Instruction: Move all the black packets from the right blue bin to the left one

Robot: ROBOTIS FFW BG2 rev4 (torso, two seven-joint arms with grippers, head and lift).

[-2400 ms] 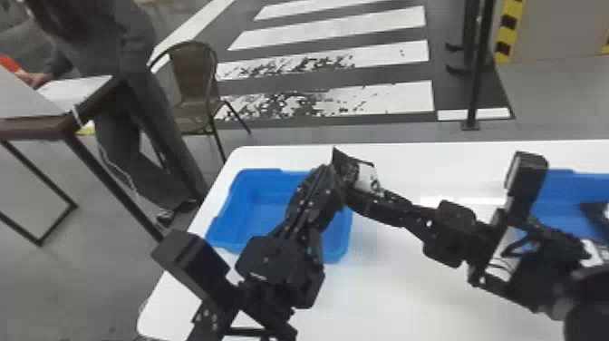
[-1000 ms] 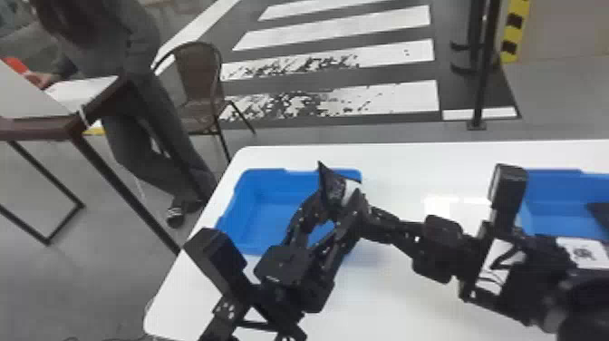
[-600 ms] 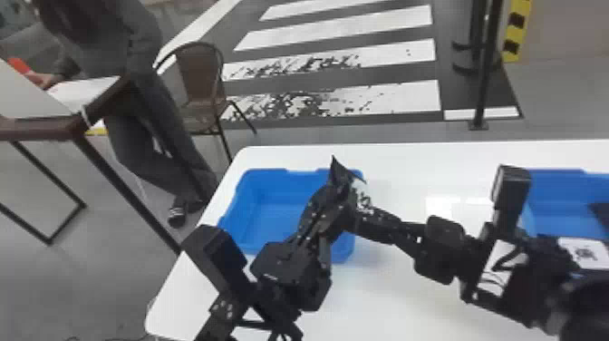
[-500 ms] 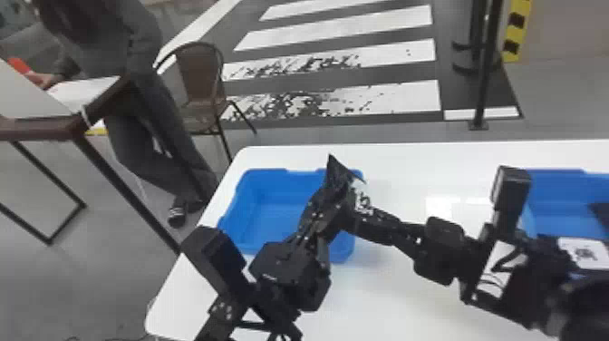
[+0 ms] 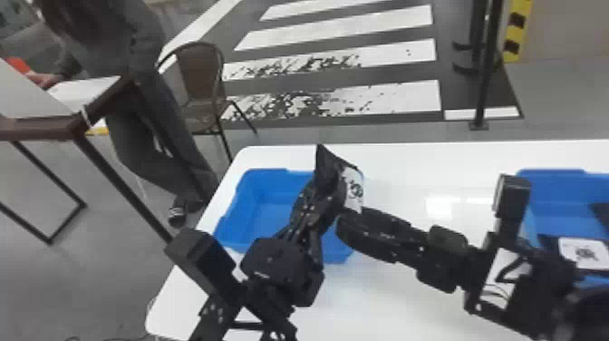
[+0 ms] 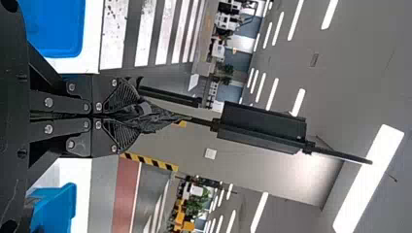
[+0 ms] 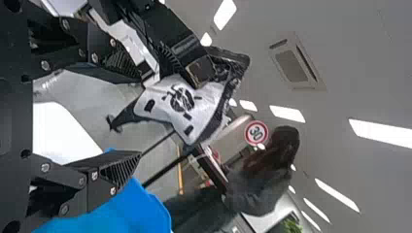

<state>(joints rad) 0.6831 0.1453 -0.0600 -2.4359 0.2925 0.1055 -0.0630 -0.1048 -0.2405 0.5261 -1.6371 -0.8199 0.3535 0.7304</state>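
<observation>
Above the left blue bin's [image 5: 253, 213] right part, my left gripper [image 5: 322, 199] is shut on a black packet [image 5: 327, 170] with a white label. In the left wrist view my left gripper [image 6: 138, 116] pinches the crumpled packet [image 6: 158, 118]. Just right of it, my right gripper [image 5: 346, 222] stands open. From the right wrist view, my right gripper [image 7: 128, 116] has its fingers spread, with the labelled side of the packet [image 7: 170, 104] beyond them. The right blue bin [image 5: 550, 195] holds a packet with a white label [image 5: 584, 254] and another dark packet [image 5: 599, 211].
Both bins stand on a white table [image 5: 408, 304], whose left edge slopes toward the front. My right forearm crosses over the table between the bins. Behind are a chair [image 5: 201, 77] and a dark post [image 5: 487, 68].
The right gripper has drawn back a little toward the table's near side from the packet. The packet's tip has risen slightly above the left gripper since one second ago.
</observation>
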